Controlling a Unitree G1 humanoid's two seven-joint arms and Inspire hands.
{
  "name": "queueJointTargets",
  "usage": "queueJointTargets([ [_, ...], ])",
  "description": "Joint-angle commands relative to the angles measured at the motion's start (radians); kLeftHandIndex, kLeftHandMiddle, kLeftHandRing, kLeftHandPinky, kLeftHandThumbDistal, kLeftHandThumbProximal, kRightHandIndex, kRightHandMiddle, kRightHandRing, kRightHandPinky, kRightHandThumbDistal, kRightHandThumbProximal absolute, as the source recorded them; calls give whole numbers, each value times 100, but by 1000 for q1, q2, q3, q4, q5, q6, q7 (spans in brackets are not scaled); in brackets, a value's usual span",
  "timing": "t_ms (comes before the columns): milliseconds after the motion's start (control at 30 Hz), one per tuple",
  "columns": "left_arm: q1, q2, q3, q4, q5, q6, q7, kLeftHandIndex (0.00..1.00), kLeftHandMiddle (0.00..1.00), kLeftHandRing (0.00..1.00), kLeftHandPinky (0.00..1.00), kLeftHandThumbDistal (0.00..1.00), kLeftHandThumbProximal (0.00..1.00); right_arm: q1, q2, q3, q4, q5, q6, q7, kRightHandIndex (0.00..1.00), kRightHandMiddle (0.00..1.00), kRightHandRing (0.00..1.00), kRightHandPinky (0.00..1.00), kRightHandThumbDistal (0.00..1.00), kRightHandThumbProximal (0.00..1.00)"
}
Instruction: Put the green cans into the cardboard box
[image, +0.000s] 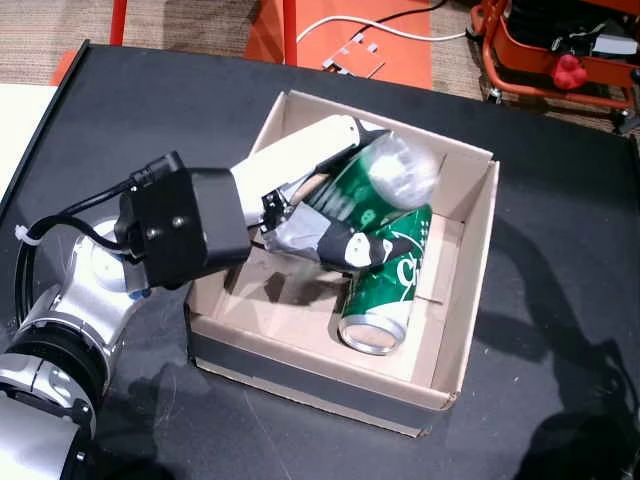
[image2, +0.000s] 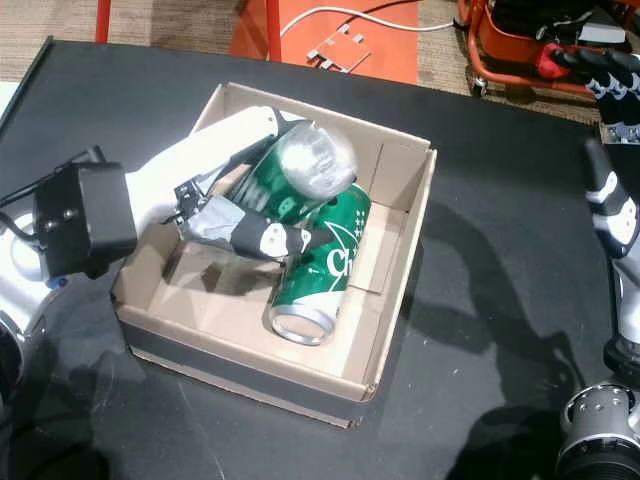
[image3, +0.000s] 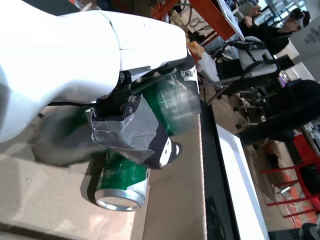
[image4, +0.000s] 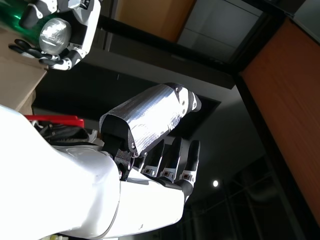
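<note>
One green can (image: 385, 285) (image2: 318, 282) lies on its side on the floor of the cardboard box (image: 470, 290) (image2: 402, 268), its bottom end toward me. My left hand (image: 310, 215) (image2: 240, 215) reaches into the box from the left and has let go of a second green can (image: 375, 185) (image2: 290, 178), falling tilted just above the lying one and blurred. The left wrist view shows the taped thumb of the left hand (image3: 135, 135) across the falling can (image3: 172, 102), with the lying can (image3: 122, 180) below. My right hand (image2: 615, 215) (image4: 160, 150) hangs open at the far right, away from the box.
The box stands on a black table (image: 560, 300). An orange panel (image: 350, 30) and a red cart (image: 560, 50) stand beyond the table's far edge. A white surface (image: 20, 120) borders the table on the left. A seated person (image3: 270, 35) is far off in the left wrist view.
</note>
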Motion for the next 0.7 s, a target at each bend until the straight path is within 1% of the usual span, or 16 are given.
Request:
queueJointTargets([
  [0,-11,22,-58,-1,74,2,63,43,41,45,49,56,0,2,-10,1,-1,-6,-8,-4,74,65,66,66,82,55],
  [67,-14,40,-104,1,127,2,125,42,40,44,48,55,0,1,-9,1,2,-5,-13,0,74,65,66,66,81,55],
  [100,-16,48,-123,3,148,7,151,42,41,43,47,54,0,0,-8,0,2,-2,-13,4,73,65,66,66,82,55],
  [133,-19,55,-139,5,166,13,174,42,41,44,48,56,0,0,-7,-1,2,0,-12,8,73,65,66,66,83,55],
  [167,-22,62,-152,7,180,16,193,44,42,44,49,58,0,0,-6,-2,2,2,-12,9,72,65,66,66,81,55],
  [233,-27,74,-176,10,205,17,229,48,45,47,52,59,0,-1,-6,-2,4,2,-16,11,72,65,66,66,88,55],
  [267,-28,78,-181,12,208,18,238,49,47,48,53,61,0,-1,-7,-3,7,1,-16,12,72,65,66,66,88,56],
  [333,-30,82,-184,15,204,17,246,52,49,49,54,65,0,-1,-7,-4,12,0,-13,5,72,65,66,65,82,54],
  [367,-32,85,-188,15,205,16,254,52,49,50,55,66,0,-2,-8,-4,16,1,-6,6,73,65,66,65,82,53],
  [400,-35,87,-194,15,208,15,263,52,49,50,56,66,0,-2,-9,-4,20,2,-2,7,74,65,66,65,82,53],
  [567,-46,94,-217,14,217,8,297,53,50,51,59,66,0,-9,-6,0,26,-4,-5,4,74,65,66,65,76,52],
  [667,-55,96,-220,14,215,9,303,54,51,52,60,69,0,-16,-6,0,36,-6,-7,2,73,65,66,65,80,54],
])
